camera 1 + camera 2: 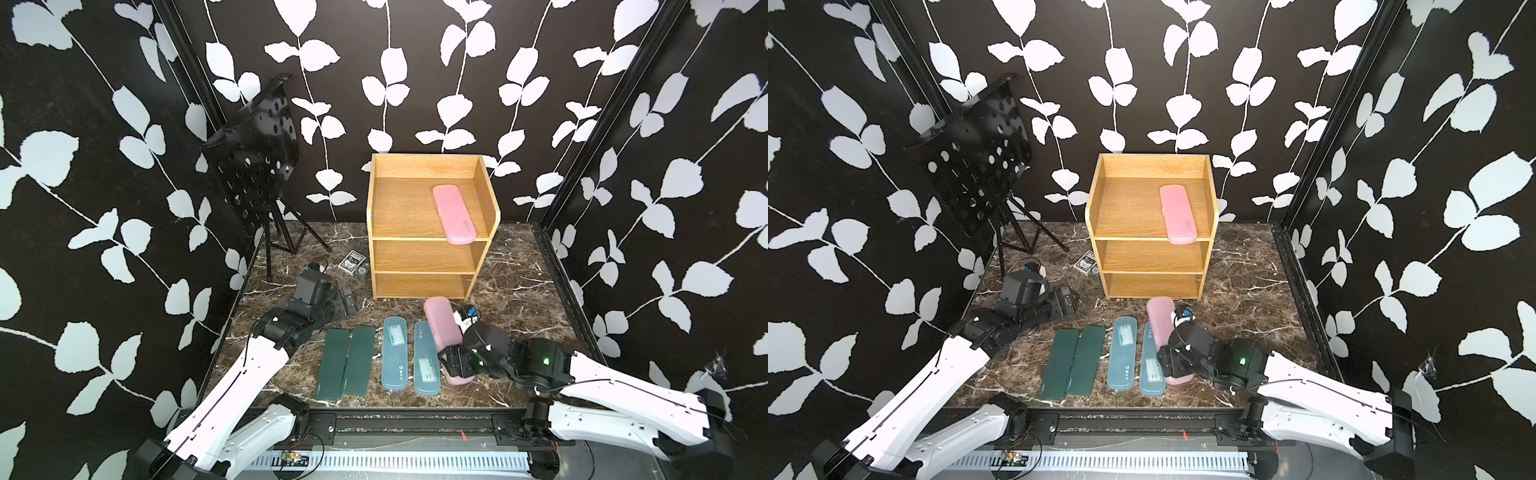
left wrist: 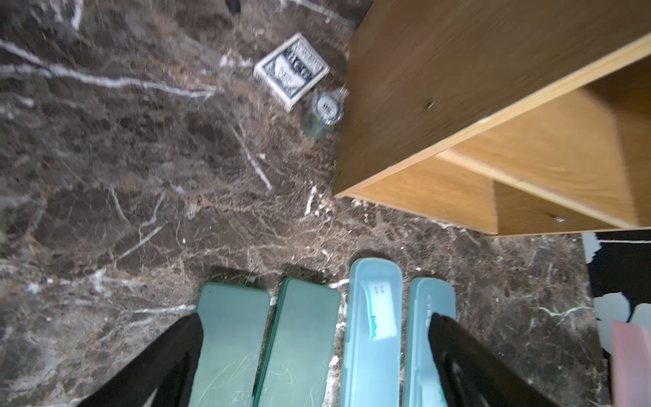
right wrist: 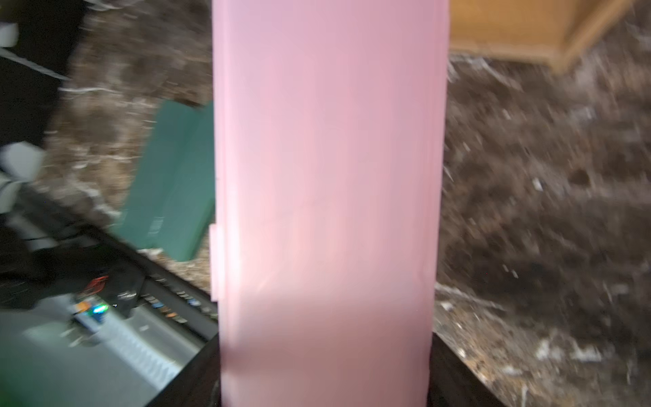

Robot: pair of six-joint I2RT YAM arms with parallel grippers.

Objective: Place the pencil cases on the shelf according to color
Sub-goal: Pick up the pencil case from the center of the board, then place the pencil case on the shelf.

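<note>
Two pink cases sit apart: one pink case (image 1: 454, 214) lies on the top tier of the shelf (image 1: 419, 282), overhanging its front edge. Our right gripper (image 1: 455, 359) clamps the second pink case (image 1: 440, 328), tilted, its near end clear of the table (image 1: 498, 316). Green cases (image 1: 347, 361) and blue cases (image 1: 395, 353) lie side by side. Our left gripper (image 1: 347, 300) hovers nearby, fingers apart.

A wooden shelf (image 1: 419, 255) stands at the back of a marble bench (image 1: 519, 291), with a card box (image 1: 352, 262) just beside it and a stand (image 1: 253, 162) at the back left. Two green cases (image 1: 357, 359) and two blue cases (image 1: 395, 353) are laid side by side in front; a pink case (image 1: 454, 214) is laid on the shelf's top tier.
</note>
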